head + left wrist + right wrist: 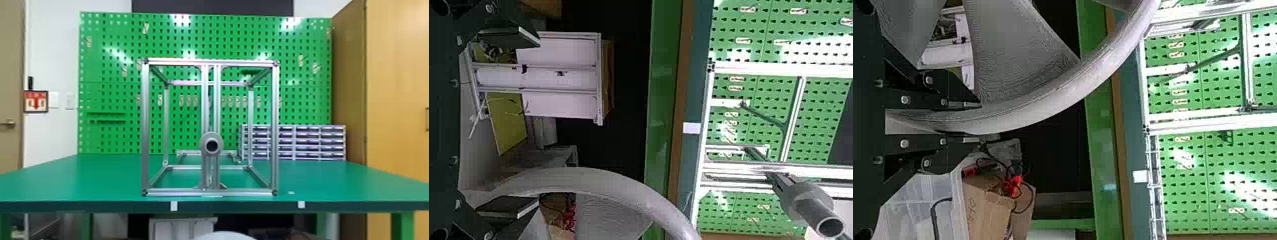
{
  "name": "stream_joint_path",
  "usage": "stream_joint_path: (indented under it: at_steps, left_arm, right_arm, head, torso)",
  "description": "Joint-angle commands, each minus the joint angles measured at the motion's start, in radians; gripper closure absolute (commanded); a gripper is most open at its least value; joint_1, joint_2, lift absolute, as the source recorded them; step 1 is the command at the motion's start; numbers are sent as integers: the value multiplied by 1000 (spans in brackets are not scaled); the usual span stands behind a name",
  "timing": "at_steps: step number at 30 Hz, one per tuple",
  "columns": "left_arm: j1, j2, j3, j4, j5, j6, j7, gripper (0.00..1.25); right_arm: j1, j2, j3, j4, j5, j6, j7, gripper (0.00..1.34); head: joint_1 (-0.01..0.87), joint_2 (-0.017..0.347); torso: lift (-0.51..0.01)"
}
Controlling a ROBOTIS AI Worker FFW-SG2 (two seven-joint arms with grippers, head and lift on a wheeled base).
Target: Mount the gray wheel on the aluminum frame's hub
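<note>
green pegboard [108,76] fills most of the head view's background, with the green desk [105,182] running across the lower half. the aluminum frame [145,127] stands upright in the middle, and the pale curve at the bottom edge, center, looks like a bit of the gray wheel [1053,97], so it's on the robot's side of the desk, off the hub [205,145].

that wheel is big and reads as stiff plastic, probably more awkward than heavy. with one grip on the rim it could twist or sag, and the smooth outer face might be a bit slippery. the broad spokes [1013,50] look thin, so i'd guess they'd flex or crack if squeezed. i'd hold the rim at two opposite sides, leaving the center free for the hub.

as for the views: head view gets you the hub face-on, just below center, open end toward the camera. left wrist view catches it at an angle, so you can see how far it sticks out from the uprights. that view also has the left hand [536,122] with its fingers spread wide, rim passing right by one of them. right wrist view is the one for grip: right hand [980,121] is clamped on the rim, a finger on each side.
</note>
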Motion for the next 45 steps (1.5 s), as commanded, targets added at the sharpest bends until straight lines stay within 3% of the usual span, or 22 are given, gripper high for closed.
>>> stream_joint_path:
  at_steps: [1, 12, 23, 30, 36, 45]
  left_arm:
    - [-13, -2, 9, -45, -3, 42, 2, 171]
    - [-115, -9, 29, -222, 35, 286, 44, 190]
    - [-237, -9, -2, -334, 88, 426, 92, 188]
    - [-311, -7, -23, -384, 143, 513, 140, 188]
    - [-369, -12, -40, -406, 204, 551, 230, 186]
    - [-400, -27, 4, -395, 258, 550, 299, 182]
  right_arm:
    - [-26, 9, -9, -62, -23, 91, -5, 1099]
    - [-136, 21, -18, -227, -75, 346, -78, 1099]
    - [-233, 27, -38, -331, -114, 472, -101, 1099]
    - [-316, 29, -53, -365, -152, 581, -115, 1099]
    - [-400, 32, -58, -372, -209, 667, -152, 1099]
    - [-472, 52, -92, -368, -362, 725, -227, 1099]
  head:
    - [-5, 6]
    - [-5, 6]
    - [-5, 6]
    - [-5, 6]
    - [-5, 6]
    - [-5, 6]
  torso:
    - [-499]
    - [-499]
    - [-499]
    - [-499]
    - [-499]
    - [-499]
